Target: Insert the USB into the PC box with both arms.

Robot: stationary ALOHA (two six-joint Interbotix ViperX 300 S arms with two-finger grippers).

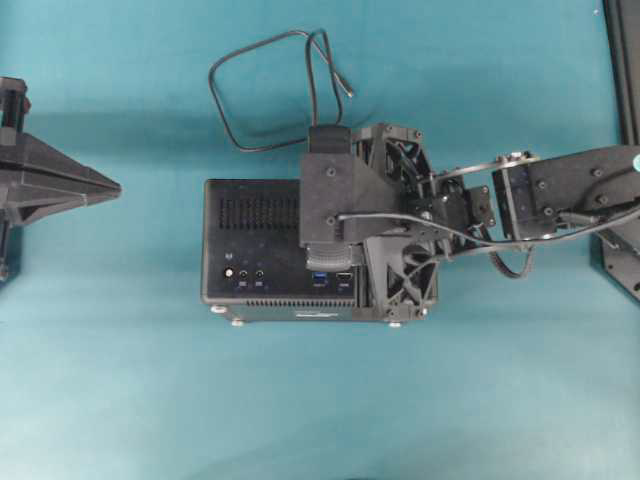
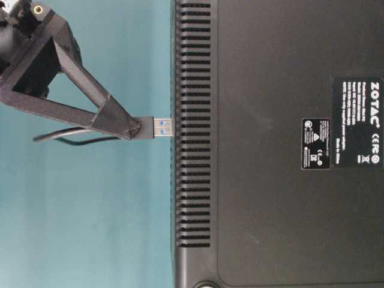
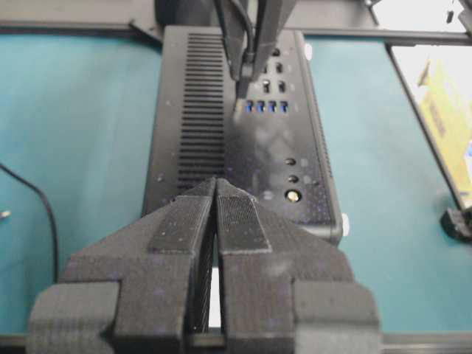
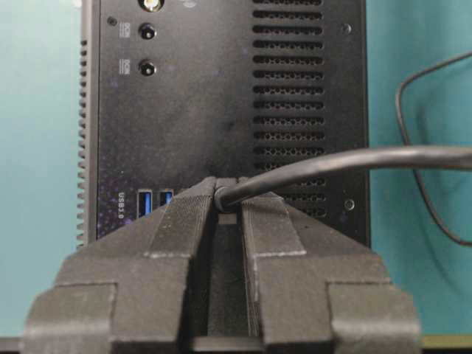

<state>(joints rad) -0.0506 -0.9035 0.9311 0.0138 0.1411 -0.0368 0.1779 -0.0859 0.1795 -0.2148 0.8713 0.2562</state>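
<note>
The PC box [image 1: 255, 250] lies on the teal mat with its port face up, showing a vent grille and a row of blue USB ports [image 3: 266, 106]. My right gripper [image 4: 225, 193] is shut on the USB plug [image 2: 163, 126], and the thin black cable [image 1: 262, 92] loops away behind the box. The plug's metal tip points at the port face and meets it just beside the blue ports; whether it has entered a socket is hidden. My left gripper [image 3: 216, 184] is shut and empty, left of the box and apart from it [image 1: 100, 187].
The box's underside with its label [image 2: 360, 138] fills the right half of the table-level view. Black frame posts [image 1: 625, 70] stand at the right edge. A yellow object [image 3: 442, 110] lies beyond the mat's edge. Bare teal mat [image 1: 320, 410] surrounds the box.
</note>
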